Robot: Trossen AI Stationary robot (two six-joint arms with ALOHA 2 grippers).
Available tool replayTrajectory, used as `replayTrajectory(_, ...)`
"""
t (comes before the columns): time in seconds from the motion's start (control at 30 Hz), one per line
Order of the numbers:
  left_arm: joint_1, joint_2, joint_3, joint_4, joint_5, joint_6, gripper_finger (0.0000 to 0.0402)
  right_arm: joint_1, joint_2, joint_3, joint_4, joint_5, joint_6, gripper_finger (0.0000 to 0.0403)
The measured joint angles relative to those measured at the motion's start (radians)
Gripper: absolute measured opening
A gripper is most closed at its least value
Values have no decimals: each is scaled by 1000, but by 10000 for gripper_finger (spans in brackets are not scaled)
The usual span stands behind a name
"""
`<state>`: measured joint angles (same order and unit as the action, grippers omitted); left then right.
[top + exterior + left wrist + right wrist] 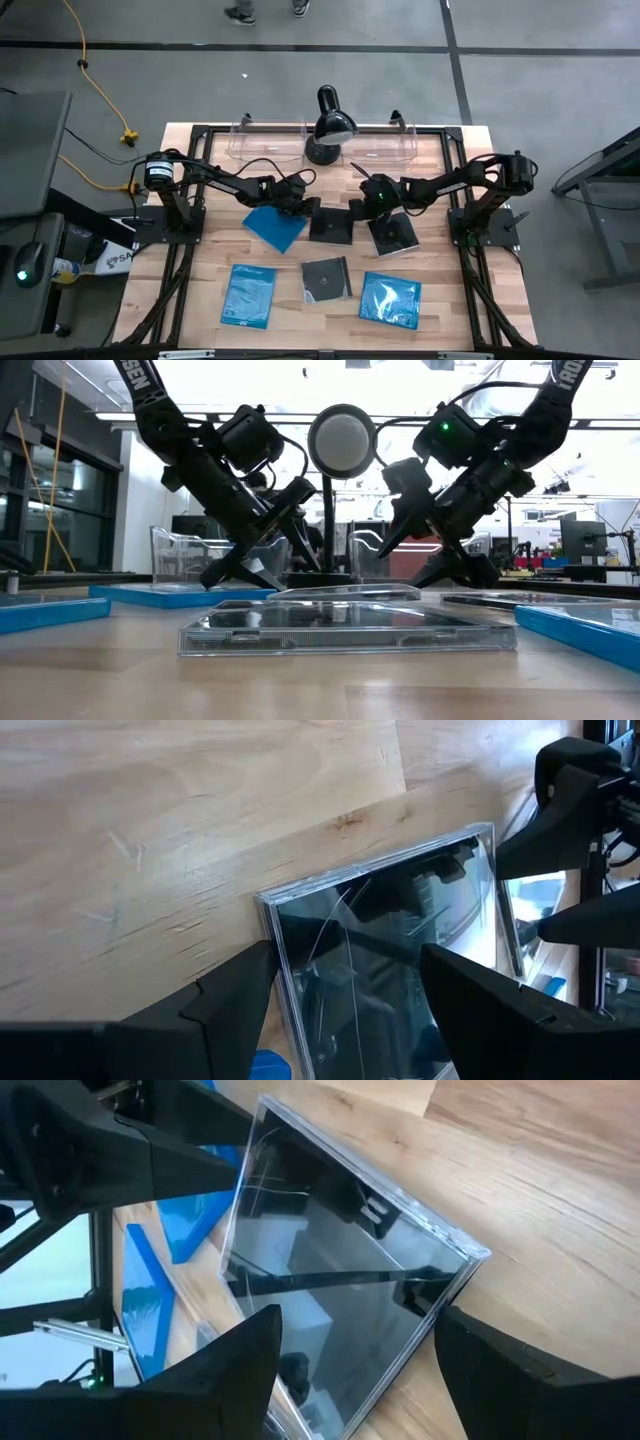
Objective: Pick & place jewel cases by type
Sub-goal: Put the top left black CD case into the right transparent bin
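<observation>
Both grippers are open and low over one black jewel case (332, 225) lying flat mid-table. My left gripper (303, 207) (345, 955) stands at its left edge, my right gripper (362, 206) (355, 1315) at its right edge, and the two face each other. In each wrist view the black case (400, 950) (340, 1270) is wider than the gap between the fingers. A second black case (393, 233) lies just right of it and a blue case (275, 227) just left. Nearer the front edge lie a blue case (250, 295), a black one (327, 278) and another blue one (390, 298). My left gripper has its open fingers (240, 985) over the black case's left edge (275, 920), slanting down from the table's left; I cannot tell whether they touch it. My right gripper has its open fingers (250, 1350) over the case's right corner (470, 1255), slanting down from the right; touch cannot be told either.
Two clear bins (265, 145) (380, 145) stand along the far edge with a black desk lamp (330, 125) between them. The two grippers are less than one case's width apart. Bare wood (470, 290) shows to the right of the front row.
</observation>
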<state>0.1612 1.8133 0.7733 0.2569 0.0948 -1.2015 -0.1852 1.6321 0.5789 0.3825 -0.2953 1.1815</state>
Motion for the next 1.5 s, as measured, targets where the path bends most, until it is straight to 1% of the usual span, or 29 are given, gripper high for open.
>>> replayTrajectory(0.27,0,0,0,0,0,1,255,0,-15,0,-2,-1,-10,240)
replayTrajectory(0.4,0,0,0,-5,0,19,255,-2,-74,0,-6,11,-30,240)
replayTrajectory(0.57,0,0,0,-4,-2,16,255,-4,-153,13,-5,75,-70,240)
replayTrajectory(0.73,0,3,1,31,-8,19,255,3,-151,11,41,105,-63,240)
replayTrajectory(1.13,-1,4,29,27,-34,29,255,5,-118,13,17,162,-58,239)
replayTrajectory(1.27,-1,4,31,27,-38,34,255,5,-118,11,-8,175,-60,225)
replayTrajectory(1.5,-1,3,32,11,-35,80,255,5,-117,11,-46,187,-81,175)
